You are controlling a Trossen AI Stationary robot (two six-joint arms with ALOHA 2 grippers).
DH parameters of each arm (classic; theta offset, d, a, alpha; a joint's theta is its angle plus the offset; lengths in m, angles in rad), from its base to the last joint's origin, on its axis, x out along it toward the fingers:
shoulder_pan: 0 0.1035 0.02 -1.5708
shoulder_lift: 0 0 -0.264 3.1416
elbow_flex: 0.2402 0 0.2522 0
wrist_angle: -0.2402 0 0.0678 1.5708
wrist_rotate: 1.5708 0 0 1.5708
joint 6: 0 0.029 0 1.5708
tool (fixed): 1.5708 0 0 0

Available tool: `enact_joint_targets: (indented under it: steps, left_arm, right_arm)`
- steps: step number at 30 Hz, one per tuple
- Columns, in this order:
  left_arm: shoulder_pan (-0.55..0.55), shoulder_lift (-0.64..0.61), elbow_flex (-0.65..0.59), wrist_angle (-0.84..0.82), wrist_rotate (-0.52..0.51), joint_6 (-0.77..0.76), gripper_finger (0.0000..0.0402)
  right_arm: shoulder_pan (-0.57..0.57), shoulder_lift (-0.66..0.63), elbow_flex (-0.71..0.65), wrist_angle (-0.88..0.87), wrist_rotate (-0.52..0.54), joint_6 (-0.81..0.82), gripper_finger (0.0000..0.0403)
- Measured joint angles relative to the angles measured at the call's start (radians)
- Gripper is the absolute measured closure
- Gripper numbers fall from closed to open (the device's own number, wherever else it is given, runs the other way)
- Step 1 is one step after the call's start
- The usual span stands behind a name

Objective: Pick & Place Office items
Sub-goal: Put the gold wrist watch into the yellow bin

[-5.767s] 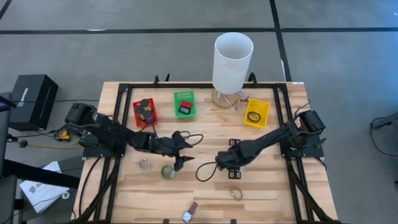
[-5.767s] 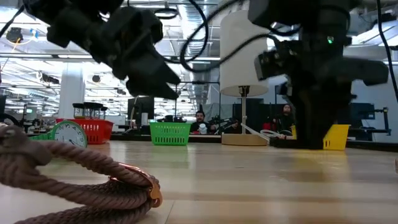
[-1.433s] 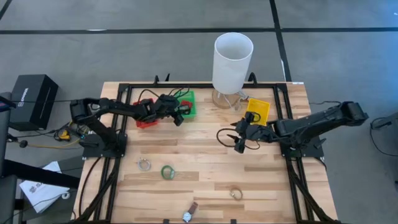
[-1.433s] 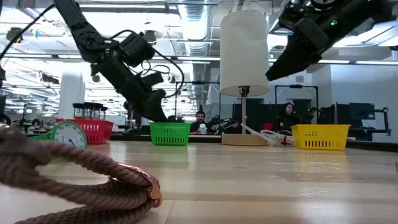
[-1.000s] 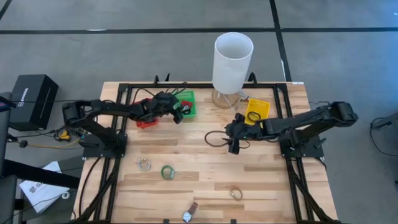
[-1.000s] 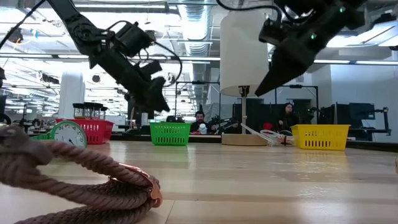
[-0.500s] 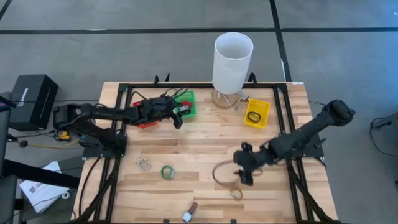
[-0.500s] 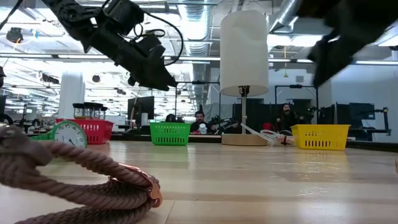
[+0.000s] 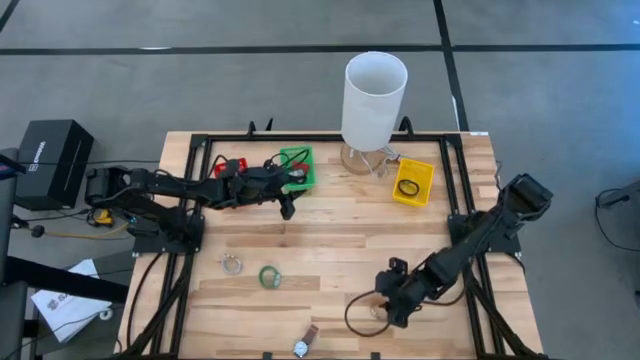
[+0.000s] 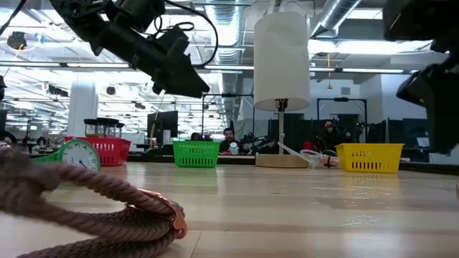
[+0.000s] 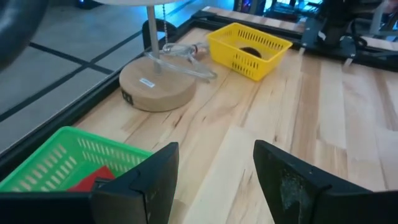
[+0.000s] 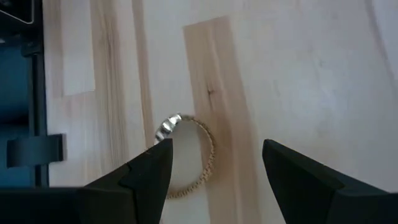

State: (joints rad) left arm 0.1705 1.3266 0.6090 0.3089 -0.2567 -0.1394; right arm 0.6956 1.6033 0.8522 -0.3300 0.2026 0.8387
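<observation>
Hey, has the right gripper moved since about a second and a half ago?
Yes. The right gripper was beside the yellow bin; it has swung toward the table's near edge and now hangs open over the braided ring, well away from that bin.

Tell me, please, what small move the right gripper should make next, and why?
Probably a straight descent onto the ring. The right gripper is open and empty above the ring, which lies flat on the table between its fingers in the wrist view. Lowering until the fingers bracket the band, then closing, looks like the natural step.
</observation>
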Motion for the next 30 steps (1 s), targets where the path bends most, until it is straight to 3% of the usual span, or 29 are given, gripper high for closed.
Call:
enact_joint_targets:
  steps: [18, 22, 30]
  left_arm:
    - [-0.001, 0.0, 0.0, 0.054, 0.0, 0.006, 0.0202]
    - [-0.001, 0.0, 0.0, 0.061, 0.0, 0.007, 0.0205]
    - [-0.001, 0.0, 0.0, 0.06, 0.0, 0.031, 0.0205]
  right_arm:
    - [0.005, 0.196, 0.095, -0.035, -0.023, -0.008, 0.0169]
    - [0.004, 0.197, 0.097, -0.055, -0.029, -0.008, 0.02]
    - [-0.009, 0.199, 0.095, -0.066, -0.031, 0.0, 0.0301]
